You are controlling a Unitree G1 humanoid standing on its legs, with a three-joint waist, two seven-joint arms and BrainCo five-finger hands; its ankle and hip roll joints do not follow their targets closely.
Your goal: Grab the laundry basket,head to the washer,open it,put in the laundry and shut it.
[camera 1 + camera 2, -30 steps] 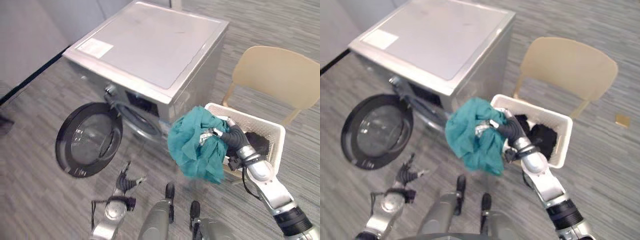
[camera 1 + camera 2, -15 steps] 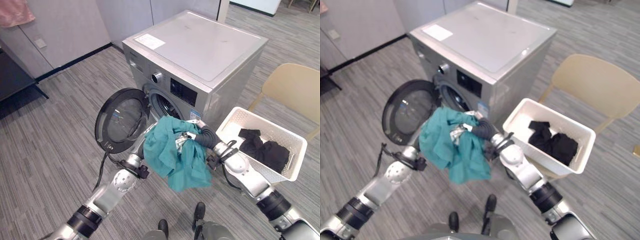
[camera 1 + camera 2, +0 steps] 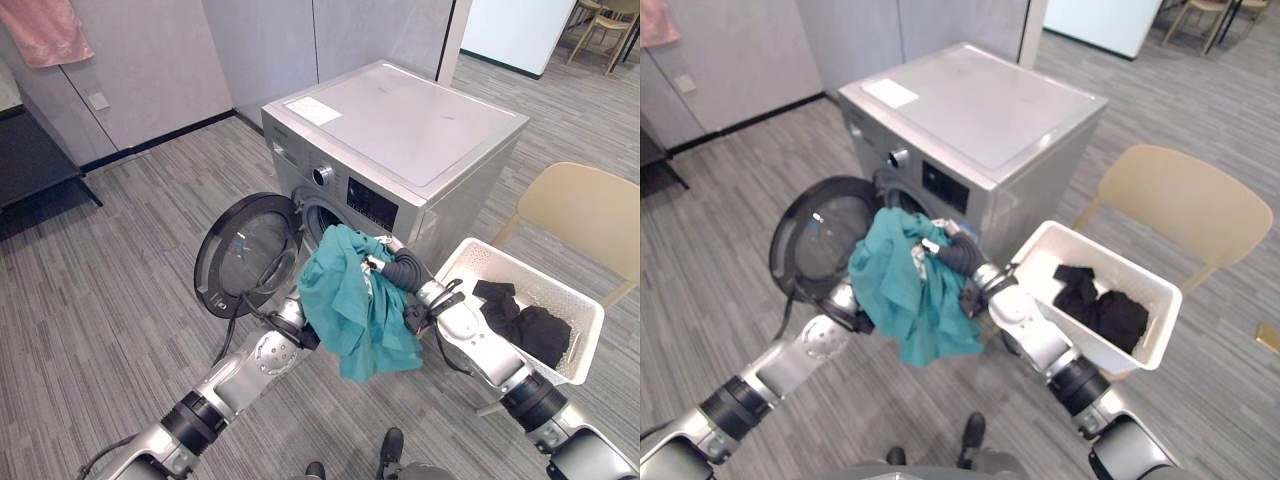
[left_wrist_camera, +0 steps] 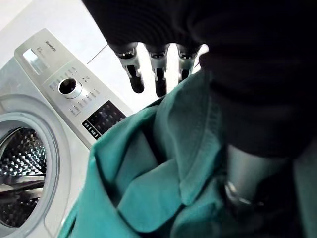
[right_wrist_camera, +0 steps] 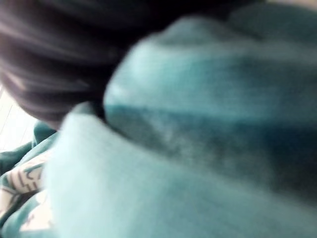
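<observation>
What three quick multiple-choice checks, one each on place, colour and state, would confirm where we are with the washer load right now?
1. Where is the laundry basket?
A. on top of the washer
B. to the right of the washer, in front of the chair
C. inside the drum

2. What colour is the garment in the right hand?
A. teal
B. white
C. pink

3. What state is the washer door in?
A. shut
C. swung open
B. taken off and lying on the floor

Answers:
1 B: the white basket sits beside the washer, with the tan chair behind it and dark clothes inside.
2 A: the cloth bunched at the right hand is teal.
3 C: the round door stands open to the left of the drum opening, and the left wrist view shows the bare drum.
</observation>
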